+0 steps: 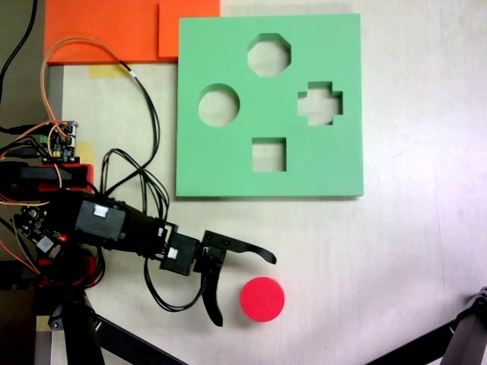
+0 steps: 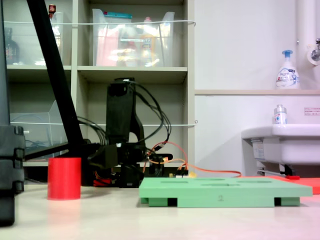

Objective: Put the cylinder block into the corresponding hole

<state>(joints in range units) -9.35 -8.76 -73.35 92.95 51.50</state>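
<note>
In the first exterior view the gripper (image 1: 245, 290) has its jaws spread wide apart, and the upright red cylinder (image 1: 262, 299) stands just beyond their tips, untouched.

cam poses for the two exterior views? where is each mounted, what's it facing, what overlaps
First exterior view: overhead, looking straight down at the table; shows the arm, its open gripper beside the cylinder block, and the green foam board.
Second exterior view: near table height, looking level across it toward shelves and a sink; the arm stands behind.
Shared: cylinder block, board, arm.
</note>
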